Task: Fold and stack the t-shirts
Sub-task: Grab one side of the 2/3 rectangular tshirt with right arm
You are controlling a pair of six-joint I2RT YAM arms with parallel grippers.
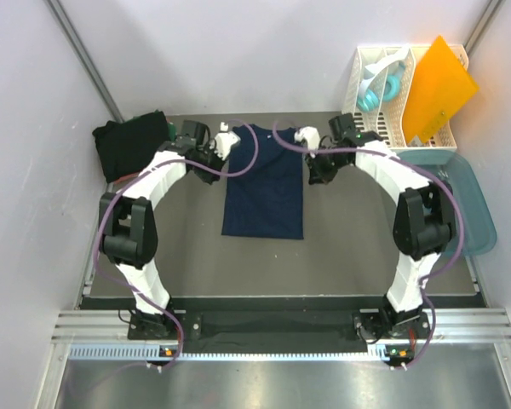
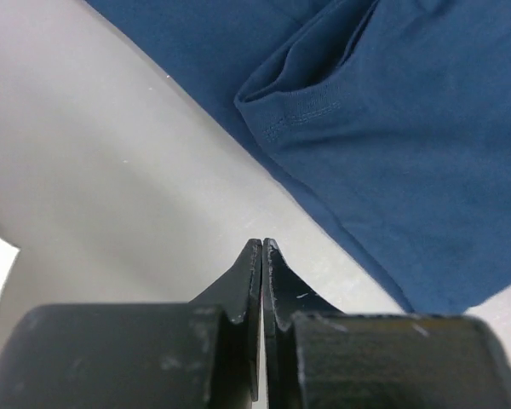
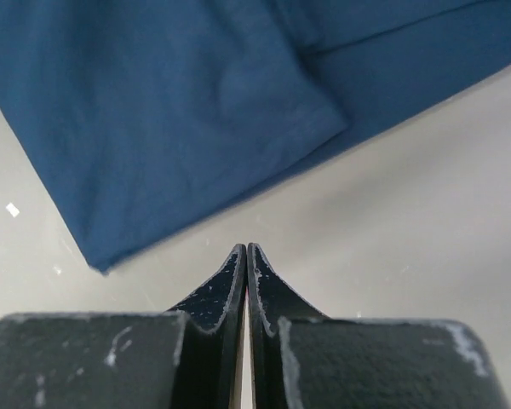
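While both pairs of jaws are pressed fully together with nothing between them, the navy t-shirt (image 1: 264, 187) lies flat in the middle of the grey desk (image 1: 196, 264), folded into a long narrow panel that runs from the far side toward the arms. The left jaws hover just beside the middle of its left edge and the right jaws just beside the middle of its right edge, each over bare desk and clear of the cloth. The left wrist view shows a sleeve (image 2: 324, 102) folded onto the body, its hem double-stitched. The right wrist view shows a folded corner (image 3: 196, 128) of the same shirt just ahead of the fingertips. No writing on the cloth can be made out in any view. A heap of dark t-shirts (image 1: 129, 146) sits at the far left corner of the desk, well apart from the navy one. At the right stand a teal tub (image 1: 473, 213) and a white rack (image 1: 370, 64) holding an orange sheet (image 1: 440, 85).
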